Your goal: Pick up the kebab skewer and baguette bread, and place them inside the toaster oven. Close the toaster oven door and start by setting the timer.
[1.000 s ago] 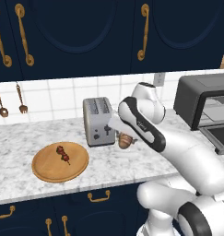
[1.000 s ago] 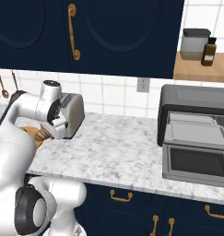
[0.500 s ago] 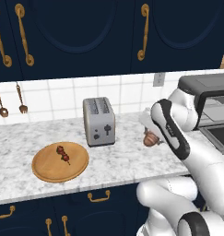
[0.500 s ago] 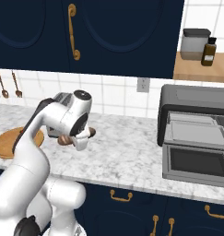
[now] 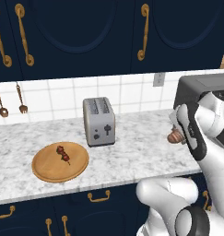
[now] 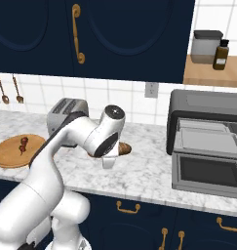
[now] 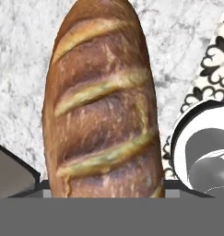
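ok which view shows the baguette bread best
The hand view: the baguette bread spans the frame, crust slashes clear, over the marble counter. In the left and right base views just one brown end pokes out past the arm.

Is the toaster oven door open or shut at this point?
Open. In the right base view the toaster oven door lies folded down flat in front of the toaster oven, its glass facing up, with the tray above it.
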### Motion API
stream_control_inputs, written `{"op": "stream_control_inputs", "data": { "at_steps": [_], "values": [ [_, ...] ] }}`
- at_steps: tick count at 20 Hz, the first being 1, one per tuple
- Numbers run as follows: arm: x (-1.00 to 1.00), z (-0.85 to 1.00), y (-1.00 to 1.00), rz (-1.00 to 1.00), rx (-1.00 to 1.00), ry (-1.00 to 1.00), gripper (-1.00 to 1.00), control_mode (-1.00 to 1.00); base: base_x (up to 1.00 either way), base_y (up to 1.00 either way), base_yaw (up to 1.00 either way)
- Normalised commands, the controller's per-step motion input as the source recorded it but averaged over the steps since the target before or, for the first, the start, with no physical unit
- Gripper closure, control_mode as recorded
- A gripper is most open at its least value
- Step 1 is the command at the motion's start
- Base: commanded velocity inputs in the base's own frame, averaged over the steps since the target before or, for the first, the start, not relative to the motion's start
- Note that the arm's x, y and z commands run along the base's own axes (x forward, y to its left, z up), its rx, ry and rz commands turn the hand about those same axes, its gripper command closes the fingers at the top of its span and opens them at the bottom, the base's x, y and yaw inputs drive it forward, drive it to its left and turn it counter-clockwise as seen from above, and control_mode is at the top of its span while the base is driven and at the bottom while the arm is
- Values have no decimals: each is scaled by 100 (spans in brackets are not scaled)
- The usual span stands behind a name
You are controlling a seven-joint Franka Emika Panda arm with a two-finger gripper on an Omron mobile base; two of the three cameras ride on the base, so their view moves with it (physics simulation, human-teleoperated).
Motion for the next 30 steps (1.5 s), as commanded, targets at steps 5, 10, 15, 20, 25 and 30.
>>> {"op": "stream_control_inputs", "data": {
  "at_steps": [5, 10, 15, 20, 25, 30],
  "values": [
    [0, 0, -85, -33, 0, -2, 100, -100, 0, 0, 0],
    [0, 8, -99, -15, 1, 0, 100, -100, 0, 0, 0],
    [0, 3, -94, -8, 0, -4, 100, -100, 0, 0, 0],
    [0, 1, -84, -6, 0, -8, 100, -100, 0, 0, 0],
    [3, 0, -86, -7, 0, -7, 100, -100, 0, 0, 0],
    [22, 1, -66, -1, 1, -8, 100, -100, 0, 0, 0]
  ]
}}
